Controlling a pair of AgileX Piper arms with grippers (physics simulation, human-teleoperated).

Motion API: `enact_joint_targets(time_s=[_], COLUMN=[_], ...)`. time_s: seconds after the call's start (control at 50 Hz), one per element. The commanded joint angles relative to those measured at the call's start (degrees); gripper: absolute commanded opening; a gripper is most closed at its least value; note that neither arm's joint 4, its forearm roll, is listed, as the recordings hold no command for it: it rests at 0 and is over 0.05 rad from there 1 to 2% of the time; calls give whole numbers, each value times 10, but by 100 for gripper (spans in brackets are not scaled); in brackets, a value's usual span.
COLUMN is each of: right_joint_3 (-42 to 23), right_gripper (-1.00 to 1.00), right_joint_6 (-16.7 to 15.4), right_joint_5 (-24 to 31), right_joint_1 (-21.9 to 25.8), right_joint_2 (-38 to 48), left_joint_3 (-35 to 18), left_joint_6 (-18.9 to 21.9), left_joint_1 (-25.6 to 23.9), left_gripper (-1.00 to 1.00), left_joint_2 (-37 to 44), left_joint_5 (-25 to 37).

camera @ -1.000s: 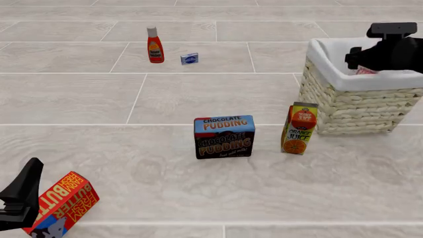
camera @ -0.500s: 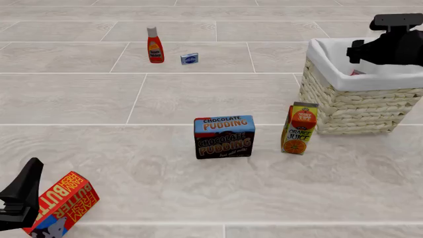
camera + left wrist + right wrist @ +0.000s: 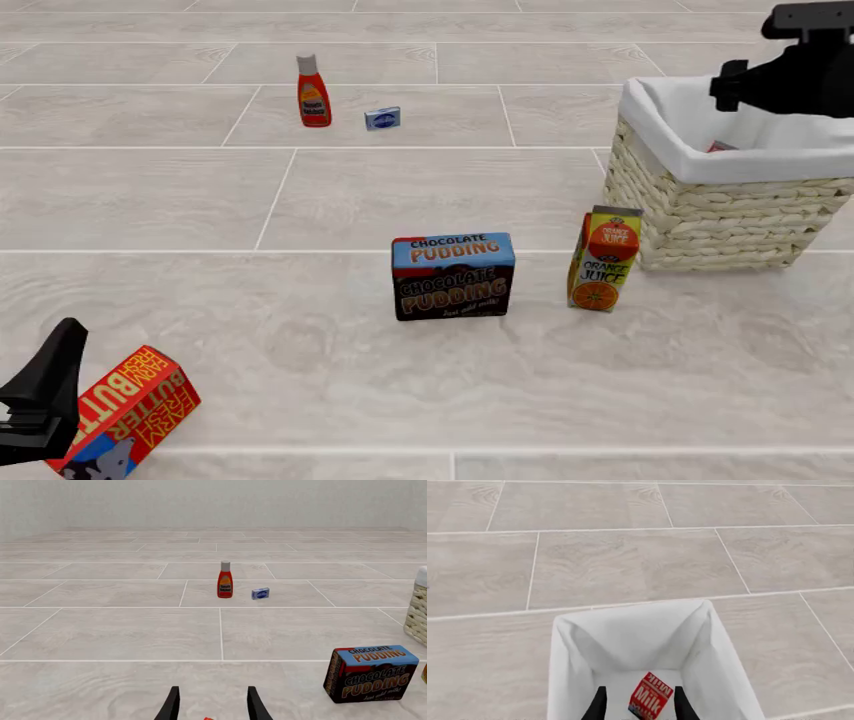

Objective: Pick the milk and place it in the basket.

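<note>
Counts: one basket point(image 3: 707, 215), one milk carton point(image 3: 650, 698) lying inside it, one orange juice carton point(image 3: 603, 259), one chocolate pudding box point(image 3: 453, 276), one butter box point(image 3: 127, 411), one red sauce bottle point(image 3: 312, 92), one small blue packet point(image 3: 383, 118). Two grippers: left gripper point(image 3: 212, 706), right gripper point(image 3: 639, 706). Seven objects total on the tiled table point(image 3: 400, 190).
</note>
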Motion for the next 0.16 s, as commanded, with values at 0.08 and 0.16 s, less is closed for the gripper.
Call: enact_joint_targets(time_s=[0.08,0.16], right_joint_3=[26,38], right_gripper=[100,100], right_joint_6=[7,11], right_joint_5=[-7,-15], right_joint_1=[2,6], right_joint_2=[-26,-34], left_joint_3=[0,0], left_joint_6=[0,0], left_joint_1=[0,0], left_gripper=[100,100], left_joint_2=[0,0], left_joint_5=[0,0])
